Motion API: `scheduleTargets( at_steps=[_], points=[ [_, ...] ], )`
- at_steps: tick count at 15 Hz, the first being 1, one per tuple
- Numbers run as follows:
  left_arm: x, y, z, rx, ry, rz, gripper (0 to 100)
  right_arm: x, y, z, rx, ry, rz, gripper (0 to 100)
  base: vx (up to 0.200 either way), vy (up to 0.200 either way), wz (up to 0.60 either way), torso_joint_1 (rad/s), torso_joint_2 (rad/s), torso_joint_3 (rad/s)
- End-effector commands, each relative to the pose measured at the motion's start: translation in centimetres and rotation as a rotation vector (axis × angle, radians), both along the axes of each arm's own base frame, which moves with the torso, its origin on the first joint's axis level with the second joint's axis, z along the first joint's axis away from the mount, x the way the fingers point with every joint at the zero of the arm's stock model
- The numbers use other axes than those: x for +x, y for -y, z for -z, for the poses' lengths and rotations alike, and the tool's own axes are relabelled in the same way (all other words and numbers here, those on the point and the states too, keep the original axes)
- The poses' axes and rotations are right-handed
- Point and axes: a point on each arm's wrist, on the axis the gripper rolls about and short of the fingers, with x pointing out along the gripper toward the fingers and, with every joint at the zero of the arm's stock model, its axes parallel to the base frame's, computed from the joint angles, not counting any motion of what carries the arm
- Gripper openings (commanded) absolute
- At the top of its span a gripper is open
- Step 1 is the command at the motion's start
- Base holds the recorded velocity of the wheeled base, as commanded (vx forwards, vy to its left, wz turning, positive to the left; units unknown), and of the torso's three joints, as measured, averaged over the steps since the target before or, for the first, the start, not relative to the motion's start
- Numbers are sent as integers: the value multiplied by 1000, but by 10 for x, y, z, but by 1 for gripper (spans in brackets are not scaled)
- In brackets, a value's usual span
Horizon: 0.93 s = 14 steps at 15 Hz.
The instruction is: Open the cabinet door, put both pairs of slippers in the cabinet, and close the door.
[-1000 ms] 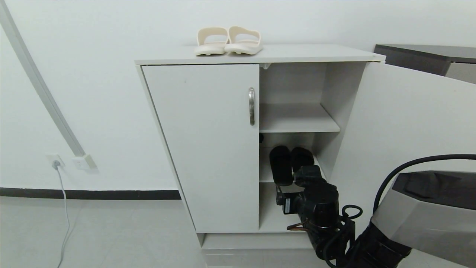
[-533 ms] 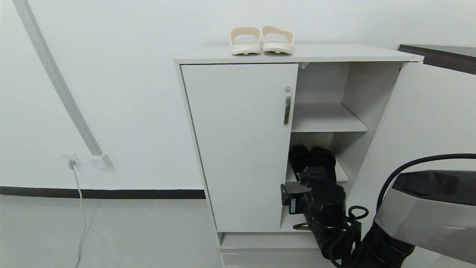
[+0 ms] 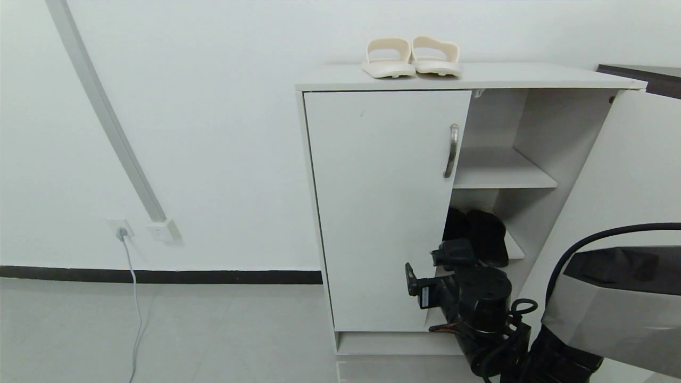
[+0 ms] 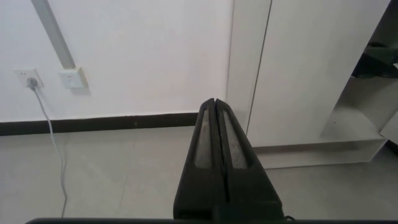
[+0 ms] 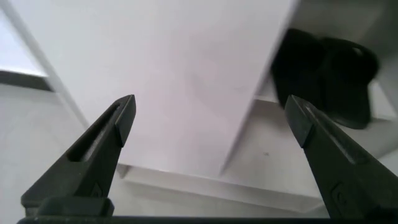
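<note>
- Left gripper [image 4: 214, 134] is hanging closed and empty, probably idle.
- White slippers [image 3: 410, 56] are lying on top of the cabinet [image 3: 383, 213], not yet stored.
- Black slippers [image 3: 479, 236] are sitting on an inside shelf.
- Right gripper [image 5: 210, 106] is hovering before them, wide apart, empty.

white cabinet [image 3: 383, 213], cream slippers [image 3: 409, 68], black slippers [image 3: 487, 239]

We see the black slippers [image 3: 487, 236] half hidden behind the closed door [image 3: 380, 207]; the open door [image 3: 638, 170] runs off the edge.
</note>
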Motion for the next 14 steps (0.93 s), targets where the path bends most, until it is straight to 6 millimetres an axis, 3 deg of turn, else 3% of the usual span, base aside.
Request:
scheduleTargets(
  at_steps=[1, 10, 14],
  points=[
    [0, 0, 0, 0, -1, 0, 0, 0, 0, 0, -5, 2, -1, 100, 0, 0, 0, 0, 0, 0],
    [0, 0, 0, 0, -1, 0, 0, 0, -1, 2, 3, 12, -4, 100, 0, 0, 0, 0, 0, 0],
    [0, 0, 0, 0, -1, 0, 0, -2, -3, 0, 6, 15, -10, 100, 0, 0, 0, 21, -250, -251]
  ],
)
